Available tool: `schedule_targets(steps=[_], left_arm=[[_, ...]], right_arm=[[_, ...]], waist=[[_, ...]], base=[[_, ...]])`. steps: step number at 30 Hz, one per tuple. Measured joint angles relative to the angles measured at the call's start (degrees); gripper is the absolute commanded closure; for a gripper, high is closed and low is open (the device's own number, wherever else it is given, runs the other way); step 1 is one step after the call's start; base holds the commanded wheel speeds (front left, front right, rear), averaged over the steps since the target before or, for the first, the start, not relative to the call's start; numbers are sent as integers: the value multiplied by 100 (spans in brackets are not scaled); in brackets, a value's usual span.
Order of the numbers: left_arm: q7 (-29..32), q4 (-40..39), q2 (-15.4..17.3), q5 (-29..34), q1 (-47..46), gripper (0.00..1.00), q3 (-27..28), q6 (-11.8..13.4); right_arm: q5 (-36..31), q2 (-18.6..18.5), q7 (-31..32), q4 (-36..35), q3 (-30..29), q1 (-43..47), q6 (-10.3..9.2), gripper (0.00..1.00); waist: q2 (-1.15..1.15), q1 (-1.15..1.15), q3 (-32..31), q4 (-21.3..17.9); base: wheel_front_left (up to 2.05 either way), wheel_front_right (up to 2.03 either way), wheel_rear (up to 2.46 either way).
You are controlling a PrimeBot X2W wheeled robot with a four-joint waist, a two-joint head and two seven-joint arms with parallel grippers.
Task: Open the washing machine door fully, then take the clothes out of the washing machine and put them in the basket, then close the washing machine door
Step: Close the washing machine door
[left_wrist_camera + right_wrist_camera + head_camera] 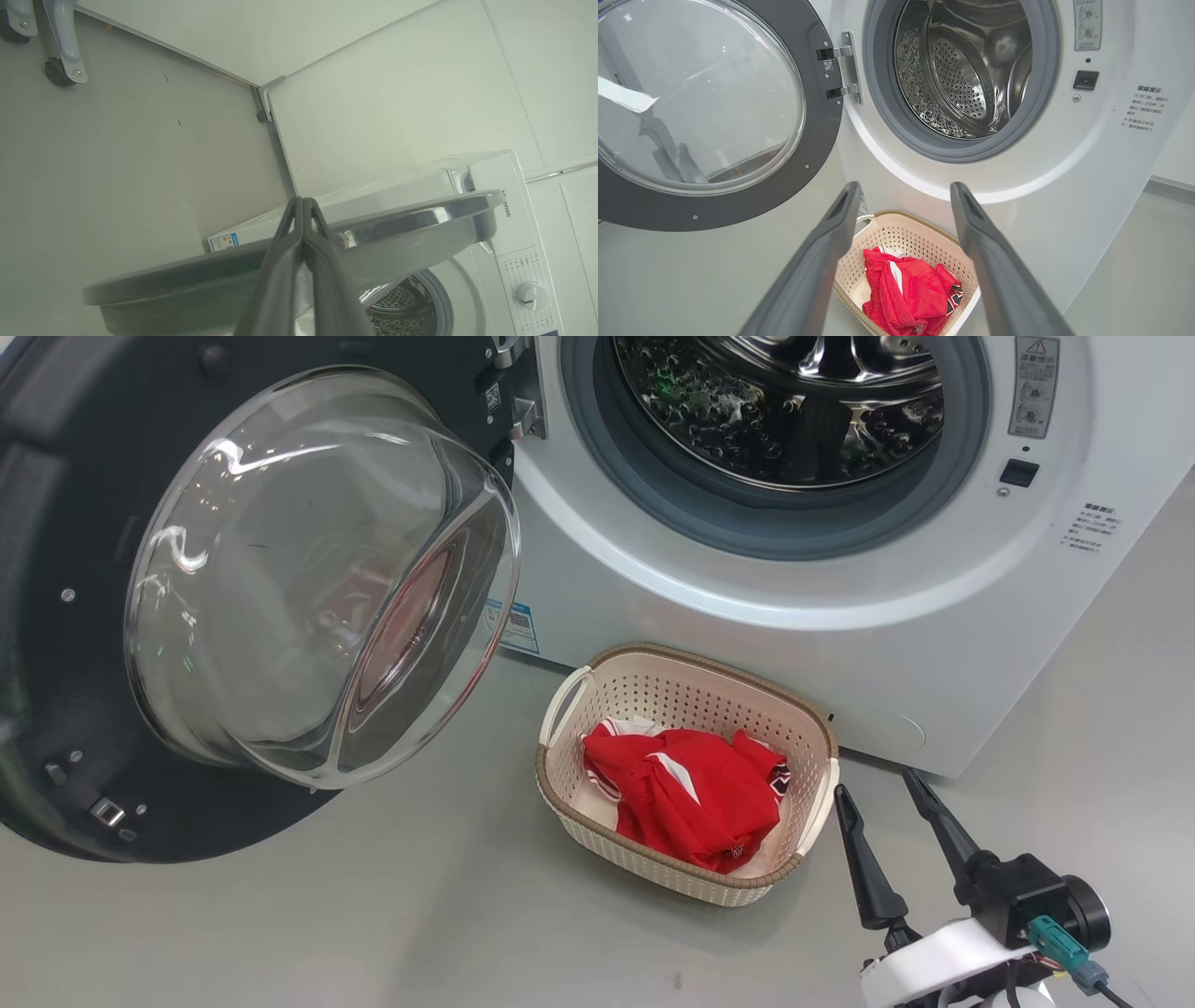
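The washing machine door point(56, 709) stands swung wide open at the left, its glass bowl point(317, 579) bulging toward me. The white washing machine point(747, 607) shows its steel drum point(966, 70). The cream basket point(653, 695) sits on the floor against the machine's front, with the red clothes point(695, 793) heaped inside. My right gripper point(878, 784) hangs open and holding nothing just right of the basket; in its own view the gripper point(906, 186) frames the basket point(901, 233) and clothes point(906, 289). My left gripper point(303, 201) is shut with nothing in it, behind the door's rim point(420, 219).
Grey floor spreads before the machine and around the basket. A blue label sticker point(520, 625) marks the machine's lower corner. In the left wrist view, a castor wheel point(58, 72) stands on the floor and white wall panels point(397, 93) rise behind the machine.
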Motion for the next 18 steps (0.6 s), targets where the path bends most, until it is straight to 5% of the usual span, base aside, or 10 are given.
schedule_targets(steps=[18], left_arm=[[609, 252, 83, -298, -114, 100, -142, -305]], right_arm=[[-4, 0, 0, 12, -13, -15, 10, 0]], waist=[[0, 0, 55, -45]], base=[[0, 0, 0]])
